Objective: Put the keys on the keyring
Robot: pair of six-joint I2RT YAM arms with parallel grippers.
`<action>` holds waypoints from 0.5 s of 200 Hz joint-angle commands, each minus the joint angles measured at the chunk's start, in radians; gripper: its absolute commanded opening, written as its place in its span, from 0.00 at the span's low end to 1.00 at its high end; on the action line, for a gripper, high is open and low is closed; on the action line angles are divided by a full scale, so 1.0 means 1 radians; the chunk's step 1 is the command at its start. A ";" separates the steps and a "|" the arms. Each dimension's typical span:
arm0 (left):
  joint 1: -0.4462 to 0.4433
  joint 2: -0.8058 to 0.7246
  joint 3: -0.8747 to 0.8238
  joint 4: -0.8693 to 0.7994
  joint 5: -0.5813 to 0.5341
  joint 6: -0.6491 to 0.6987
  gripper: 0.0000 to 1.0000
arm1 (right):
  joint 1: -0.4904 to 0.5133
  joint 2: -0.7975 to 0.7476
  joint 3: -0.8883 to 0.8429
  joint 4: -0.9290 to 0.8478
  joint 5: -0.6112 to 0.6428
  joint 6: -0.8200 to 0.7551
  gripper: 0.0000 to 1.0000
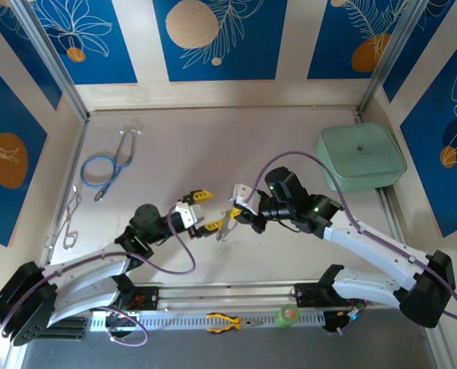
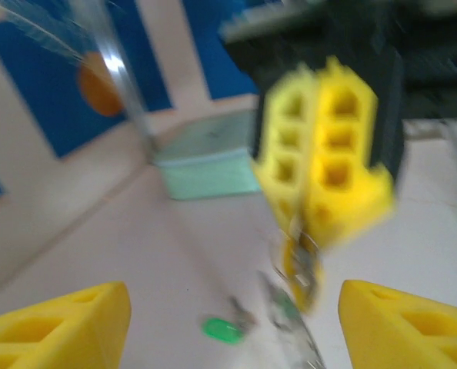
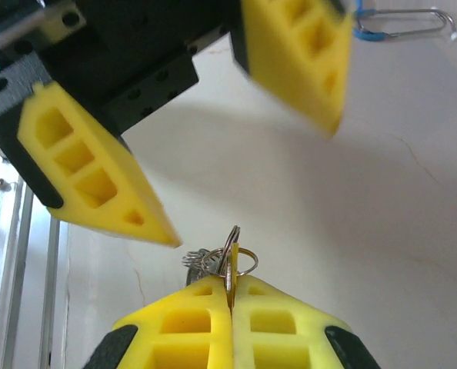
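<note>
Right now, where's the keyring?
The keyring is pinched in the shut right claw, silver rings poking out in the right wrist view. Top view: mid-table, just right of the open left claw.

No lettering, label, brand, number or sign can be read on anything here, and the blue wall panels (image 1: 251, 58) carry only white leaf outlines and orange or tan discs.

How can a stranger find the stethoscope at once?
Look at the far left corner of the table. The stethoscope lies there, near the left wall. Its coiled blue tube sets it apart from the bare silver clips nearby.
</note>
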 commanded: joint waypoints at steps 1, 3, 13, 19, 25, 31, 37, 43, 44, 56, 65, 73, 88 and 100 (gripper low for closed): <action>0.000 -0.068 -0.019 0.181 -0.304 -0.026 0.77 | 0.022 0.062 0.014 0.172 -0.041 0.044 0.00; 0.000 -0.072 -0.018 0.185 -0.323 -0.028 0.77 | 0.021 0.072 0.016 0.184 -0.040 0.046 0.00; 0.001 -0.093 -0.015 0.201 -0.407 -0.030 0.78 | 0.026 0.112 0.026 0.248 -0.041 0.051 0.00; 0.000 -0.104 -0.016 0.211 -0.454 -0.030 0.78 | 0.025 0.139 0.035 0.272 -0.040 0.048 0.00; 0.000 -0.115 -0.017 0.226 -0.499 -0.033 0.78 | 0.025 0.167 0.040 0.311 -0.034 0.038 0.00; 0.000 -0.125 -0.019 0.240 -0.543 -0.039 0.78 | 0.022 0.196 0.046 0.343 -0.027 0.028 0.00; 0.001 -0.134 -0.019 0.253 -0.588 -0.042 0.78 | 0.017 0.228 0.055 0.369 -0.027 0.019 0.00; 0.000 -0.144 -0.020 0.263 -0.639 -0.046 0.79 | 0.009 0.256 0.067 0.398 -0.030 0.015 0.00; 0.000 -0.146 -0.020 0.264 -0.647 -0.046 0.79 | 0.008 0.260 0.068 0.402 -0.030 0.015 0.00; 0.000 -0.167 -0.022 0.266 -0.712 -0.049 0.79 | -0.007 0.316 0.091 0.459 -0.046 0.013 0.00; 0.001 -0.182 -0.021 0.253 -0.739 -0.047 0.79 | -0.016 0.353 0.108 0.491 -0.049 0.010 0.00; 0.001 -0.192 -0.021 0.234 -0.747 -0.045 0.79 | -0.017 0.383 0.123 0.500 -0.054 -0.006 0.00; 0.001 -0.202 -0.022 0.199 -0.751 -0.047 0.79 | -0.013 0.418 0.133 0.488 -0.063 -0.054 0.00; 0.001 -0.207 -0.021 0.173 -0.748 -0.055 0.79 | -0.004 0.422 0.119 0.449 -0.074 -0.097 0.00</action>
